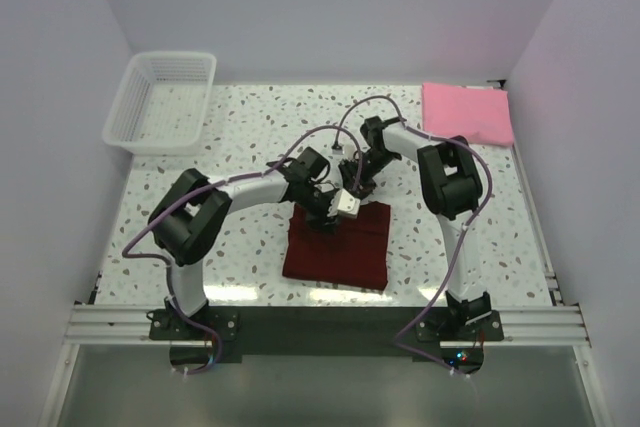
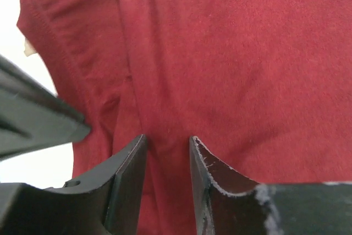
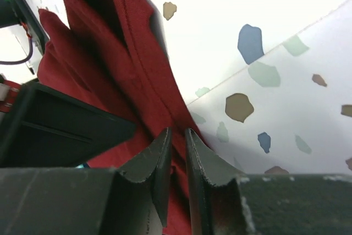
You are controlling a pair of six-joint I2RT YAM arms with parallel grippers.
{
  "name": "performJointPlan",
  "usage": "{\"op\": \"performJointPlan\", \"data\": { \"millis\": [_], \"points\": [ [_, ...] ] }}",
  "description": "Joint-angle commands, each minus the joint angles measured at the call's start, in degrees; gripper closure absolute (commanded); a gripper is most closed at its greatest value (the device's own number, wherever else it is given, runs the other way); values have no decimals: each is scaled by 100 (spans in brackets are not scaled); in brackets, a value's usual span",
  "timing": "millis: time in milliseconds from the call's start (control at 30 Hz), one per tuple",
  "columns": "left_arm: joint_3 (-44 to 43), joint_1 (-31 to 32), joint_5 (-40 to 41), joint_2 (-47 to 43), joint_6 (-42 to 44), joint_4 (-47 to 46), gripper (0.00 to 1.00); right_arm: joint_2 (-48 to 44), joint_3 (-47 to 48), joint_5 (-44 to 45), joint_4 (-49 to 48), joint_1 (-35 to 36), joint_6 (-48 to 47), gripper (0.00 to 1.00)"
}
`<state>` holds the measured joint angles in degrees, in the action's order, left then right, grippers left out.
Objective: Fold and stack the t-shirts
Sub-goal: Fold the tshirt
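Note:
The maroon t-shirt point(image 1: 335, 252) lies folded into a rough rectangle at the front middle of the table. Both grippers meet at its far edge. My left gripper point(image 1: 326, 217) hovers low over the red cloth point(image 2: 231, 53), and its jaws point(image 2: 168, 141) stand apart with a soft crease running between them. My right gripper point(image 1: 352, 192) sits at the shirt's edge point(image 3: 93, 64), where its jaws point(image 3: 177, 133) have closed to a narrow slit with red cloth in it. The pink t-shirt point(image 1: 467, 112) lies as a neat folded rectangle at the back right corner.
A white mesh basket point(image 1: 160, 97) stands at the back left. The speckled tabletop point(image 1: 250, 127) shows around the shirt. White walls close in the left, back and right sides. The two wrists are very close together; the left gripper's body point(image 3: 66, 125) fills the right wrist view's left side.

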<state>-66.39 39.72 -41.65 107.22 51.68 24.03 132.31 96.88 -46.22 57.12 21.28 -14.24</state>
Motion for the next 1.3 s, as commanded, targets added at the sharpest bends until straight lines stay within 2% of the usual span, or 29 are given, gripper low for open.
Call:
{"op": "performJointPlan", "data": {
  "millis": [0,133,267,367,667,900,1000,1133,1233,1267],
  "points": [
    [-286,88,-36,167,132,-180,59,163,138,183,9,61,-202,80],
    [-261,97,-45,256,105,-83,68,146,-107,236,-105,52,-246,81],
    [-50,132,-63,-24,61,-118,91,67,-301,236,-175,61,-263,81],
    [195,211,-45,-375,53,-214,100,-29,-468,236,-228,131,-281,82],
    [750,588,341,-1158,35,-408,100,-320,-935,174,-351,351,-324,83],
    [987,826,605,-1458,289,-417,100,-548,214,710,595,254,-878,76],
    [1163,905,772,-1581,404,-548,100,-627,541,500,1114,263,-1116,75],
    [1278,958,921,-1678,466,-654,100,-593,534,350,1635,455,-1546,77],
    [1321,967,1018,-1739,448,-812,100,-303,507,315,1986,631,-1967,82],
    [1339,976,1044,-1757,448,-908,100,-7,551,280,2231,649,-2204,87]
  ]
}}
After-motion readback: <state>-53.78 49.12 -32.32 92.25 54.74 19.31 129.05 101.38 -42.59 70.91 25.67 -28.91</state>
